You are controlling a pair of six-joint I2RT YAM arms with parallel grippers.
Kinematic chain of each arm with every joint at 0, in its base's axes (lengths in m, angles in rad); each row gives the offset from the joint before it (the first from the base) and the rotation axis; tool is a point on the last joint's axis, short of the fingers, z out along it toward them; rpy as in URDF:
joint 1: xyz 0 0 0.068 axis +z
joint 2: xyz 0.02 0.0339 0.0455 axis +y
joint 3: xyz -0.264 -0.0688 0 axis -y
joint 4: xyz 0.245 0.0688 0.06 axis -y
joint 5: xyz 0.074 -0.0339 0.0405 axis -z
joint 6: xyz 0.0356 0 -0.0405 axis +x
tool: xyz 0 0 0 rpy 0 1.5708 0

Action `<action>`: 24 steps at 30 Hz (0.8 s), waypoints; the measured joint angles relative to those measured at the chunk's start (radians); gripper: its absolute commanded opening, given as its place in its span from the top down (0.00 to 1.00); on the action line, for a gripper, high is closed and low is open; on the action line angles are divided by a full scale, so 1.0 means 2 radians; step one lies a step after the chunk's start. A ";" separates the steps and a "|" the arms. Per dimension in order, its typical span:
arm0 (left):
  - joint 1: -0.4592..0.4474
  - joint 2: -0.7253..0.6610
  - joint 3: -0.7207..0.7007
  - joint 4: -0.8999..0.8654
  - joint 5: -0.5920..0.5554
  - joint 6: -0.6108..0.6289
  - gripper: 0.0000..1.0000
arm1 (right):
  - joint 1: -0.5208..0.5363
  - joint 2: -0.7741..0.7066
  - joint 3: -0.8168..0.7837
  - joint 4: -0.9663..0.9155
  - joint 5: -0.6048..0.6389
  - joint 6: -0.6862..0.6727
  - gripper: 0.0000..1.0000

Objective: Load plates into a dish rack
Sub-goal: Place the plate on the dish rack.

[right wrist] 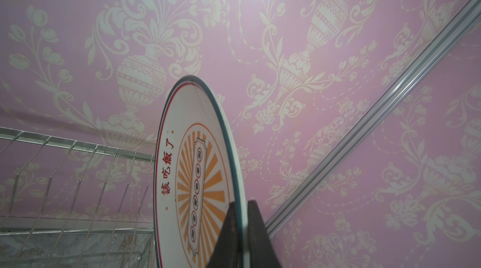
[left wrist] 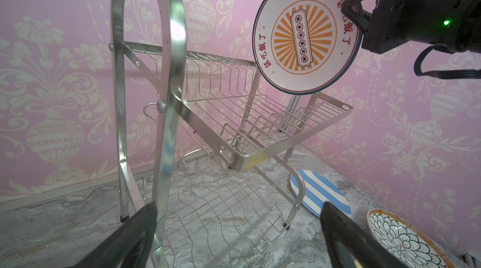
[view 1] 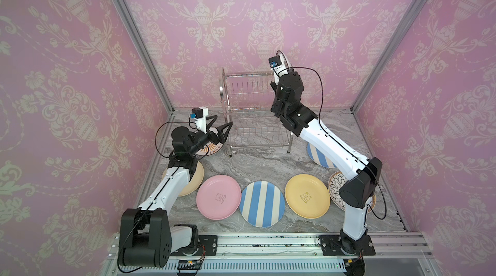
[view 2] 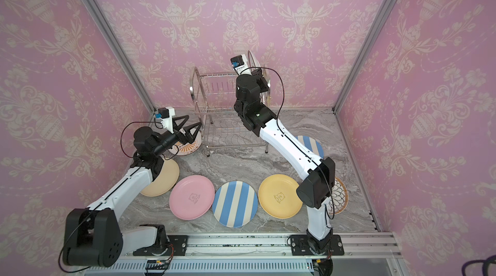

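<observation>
My right gripper [right wrist: 241, 203] is shut on the rim of a white plate with an orange sunburst [right wrist: 192, 175]. It holds the plate upright above the right end of the chrome dish rack [view 1: 249, 116]; the left wrist view shows this plate [left wrist: 304, 35] hanging just over the slotted upper shelf [left wrist: 260, 113]. My left gripper [view 1: 222, 123] stands open with nothing between its fingers, raised beside the rack's left side, over a second sunburst plate [view 1: 212, 150] lying on the table. No plate stands in either shelf of the rack.
Flat on the marble table lie a cream plate [view 1: 194, 180], a pink plate [view 1: 218, 197], a blue-white striped plate [view 1: 261, 203], a yellow plate [view 1: 307, 195], a black-petal plate [view 1: 335, 186] and another striped plate [view 1: 319, 156] under my right arm. Pink walls enclose three sides.
</observation>
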 measured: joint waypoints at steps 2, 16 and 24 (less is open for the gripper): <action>0.000 0.003 0.000 0.001 0.000 -0.002 0.01 | -0.004 0.003 0.000 -0.015 0.000 0.012 1.00; 0.000 0.005 -0.001 0.003 0.000 -0.002 0.01 | -0.012 0.006 0.003 -0.045 0.003 0.045 1.00; 0.000 0.005 -0.001 0.000 0.000 -0.002 0.01 | -0.013 0.007 0.003 -0.047 0.004 0.058 1.00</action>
